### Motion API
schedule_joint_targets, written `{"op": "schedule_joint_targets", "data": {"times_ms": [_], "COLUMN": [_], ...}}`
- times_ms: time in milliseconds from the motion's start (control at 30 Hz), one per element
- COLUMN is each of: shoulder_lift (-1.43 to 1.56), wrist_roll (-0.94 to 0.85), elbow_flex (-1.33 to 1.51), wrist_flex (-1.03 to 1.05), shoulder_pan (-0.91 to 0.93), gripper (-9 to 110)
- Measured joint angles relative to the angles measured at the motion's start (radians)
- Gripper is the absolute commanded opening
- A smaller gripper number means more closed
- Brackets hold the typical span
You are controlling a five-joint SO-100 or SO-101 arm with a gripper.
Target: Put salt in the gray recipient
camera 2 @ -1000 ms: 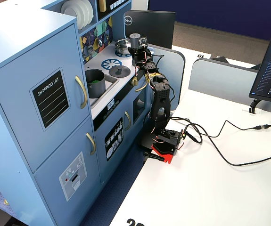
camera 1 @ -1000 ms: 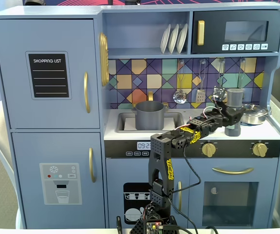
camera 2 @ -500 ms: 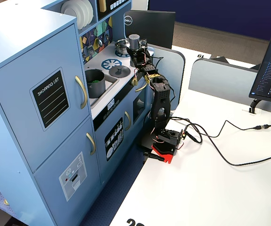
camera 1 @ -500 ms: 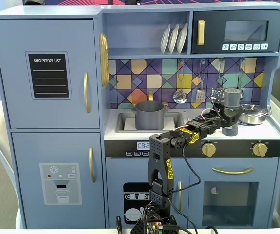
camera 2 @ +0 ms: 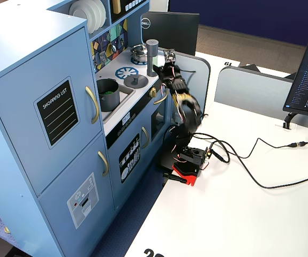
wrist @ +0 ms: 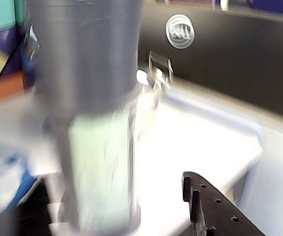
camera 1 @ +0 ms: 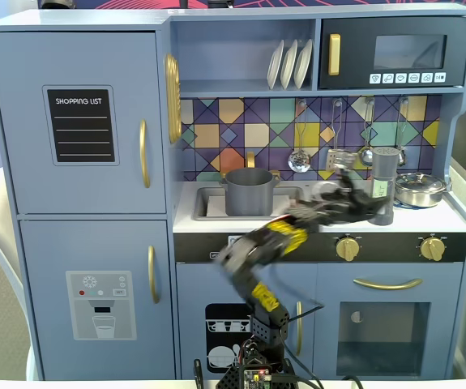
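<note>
— Any readable text?
— "SHOPPING LIST" on the black board of the left upper door; Dell logo on the monitor back just behind the kitchen.

1. Your tool is blurred, just left of the salt; jaw state unreadable.
2. Btwn salt and gray recipient: open toy-kitchen table, w/ only a flat lid on it.
3. Steel pan stands just right of salt.
4. Utensils hang behind; shelf overhead.
</note>
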Motion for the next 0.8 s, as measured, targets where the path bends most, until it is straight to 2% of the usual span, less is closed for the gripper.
{"op": "schedule_joint_targets", "data": {"times_ms": [100,200,300,433,633,800], "shoulder_lift": [0.307,0.588,0.733,0.804,0.821,0.825], "wrist_roll": [-0.035,-0.051,-0.064,-0.057,-0.038,0.005], "elbow_flex": [0.063,0.146,0.261,0.482,0.876,0.959], "wrist_flex": [0.356,0.71,0.959,1.015,0.876,0.893], "shoulder_pan": [-0.156,-0.405,-0.65,-0.79,-0.811,-0.847], "gripper": [0,0,0,0,0,1]}}
